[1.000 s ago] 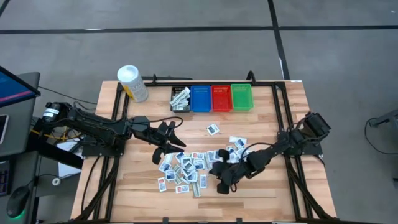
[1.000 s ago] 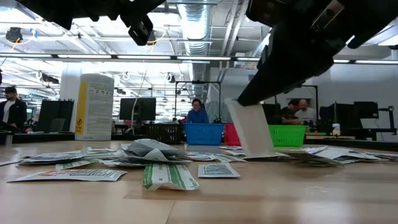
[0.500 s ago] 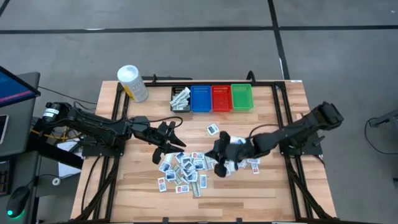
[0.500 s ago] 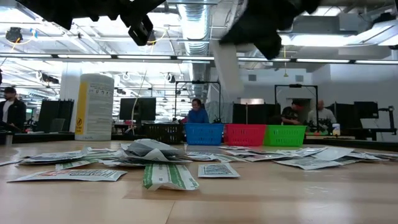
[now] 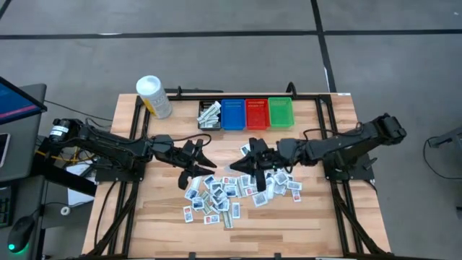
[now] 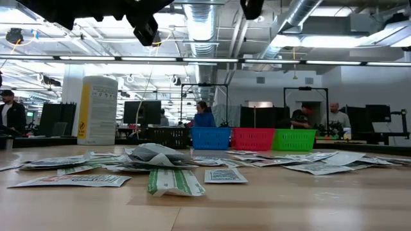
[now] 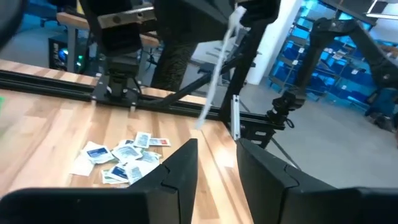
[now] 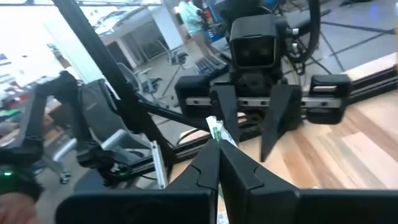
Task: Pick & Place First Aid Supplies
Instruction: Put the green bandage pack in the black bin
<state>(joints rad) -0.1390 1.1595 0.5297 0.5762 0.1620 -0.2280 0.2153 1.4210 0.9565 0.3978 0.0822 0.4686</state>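
At 9 o'clock on the table, the left gripper (image 5: 204, 153) hovers above the wood with its 2 fingers (image 7: 186, 163) parted and nothing between them, pointing toward centre. Just past its tips, from dead centre down to 6 o'clock, lies the heap of first aid supplies (image 5: 216, 195): small flat packets, overlapping and askew. From table height they look paper-thin, some curling at the edges (image 6: 172, 181), so I'd call them very light, floppy and probably slick against one another. A pinch on a free edge or a raised corner looks the best bet; a packet lying dead flat on the wood offers little to bite on, and neighbours may slide or come up with it.

Moving right: just past centre toward 3 o'clock, the right gripper (image 5: 247, 163) is clenched on one packet (image 8: 215, 132), its fingertips meeting on the packet's end, well above the table. The left wrist view shows that packet hanging as a limp white strip (image 7: 214, 84), which says soft rather than stiff, so a swing could set it flapping. More packets lie scattered under that arm.

Up at 12 o'clock sits the row of bins: black bin (image 5: 210, 115) with a few packets already in it, then blue bin (image 5: 233, 114), red bin (image 5: 257, 113), green bin (image 5: 281, 113).
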